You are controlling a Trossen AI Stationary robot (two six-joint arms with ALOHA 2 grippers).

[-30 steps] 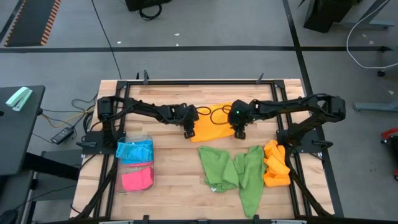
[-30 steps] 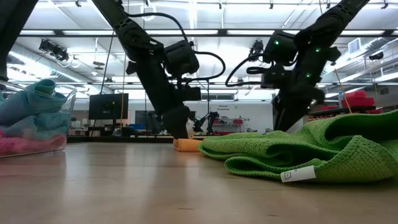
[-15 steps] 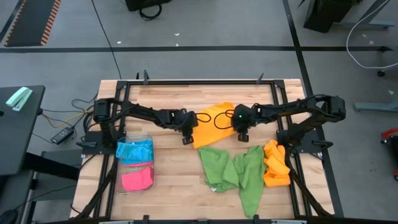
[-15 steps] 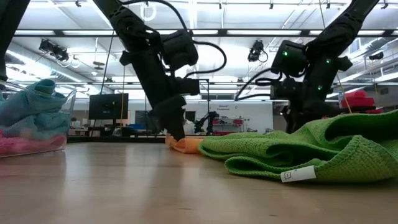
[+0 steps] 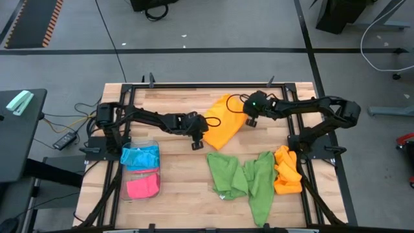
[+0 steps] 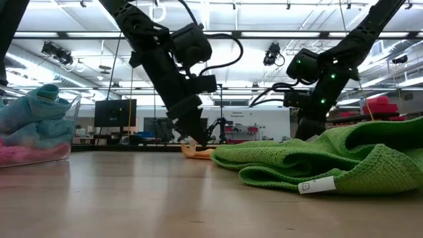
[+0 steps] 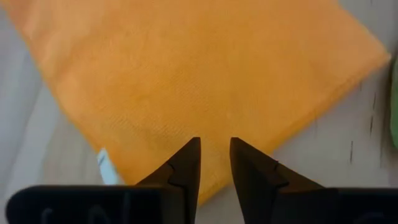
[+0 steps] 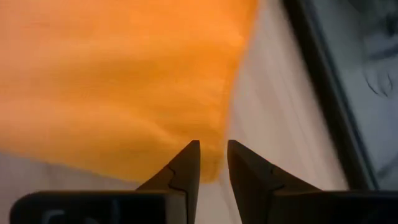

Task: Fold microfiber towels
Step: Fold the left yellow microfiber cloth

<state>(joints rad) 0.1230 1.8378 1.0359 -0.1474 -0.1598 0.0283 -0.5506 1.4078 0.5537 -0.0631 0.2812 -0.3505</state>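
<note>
On my tabletop (image 5: pixel 174 188), green towels (image 5: pixel 242 178) lie crumpled at six o'clock from the orange towel (image 5: pixel 220 126) I work on. A bunched orange pile (image 5: pixel 286 169) sits at four o'clock. A clear tray (image 5: pixel 140 169) at eight o'clock holds blue and pink towels (image 5: pixel 140 172).

My left claw (image 7: pixel 214 152) hovers over the orange towel's near edge, fingers parted. My right claw (image 8: pixel 212 155) hovers over its right corner at three o'clock. Both arms reach inward, low and stretched.

Both end effectors hover over the orange towel (image 5: pixel 222 122) mid-table.
</note>
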